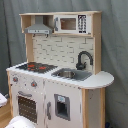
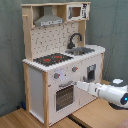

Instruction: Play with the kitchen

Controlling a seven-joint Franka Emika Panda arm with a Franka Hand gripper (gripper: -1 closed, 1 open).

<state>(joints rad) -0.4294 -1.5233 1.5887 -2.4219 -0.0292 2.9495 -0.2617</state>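
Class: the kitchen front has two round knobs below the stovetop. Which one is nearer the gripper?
In the second exterior view, the knob towards the second exterior view's right, above the gripper; the other knob sits farther left.

In the second exterior view the arm runs off the picture's right edge, and its tip at the oven door is too blurred to read. In the first exterior view only white pieces show at the bottom and left edges.
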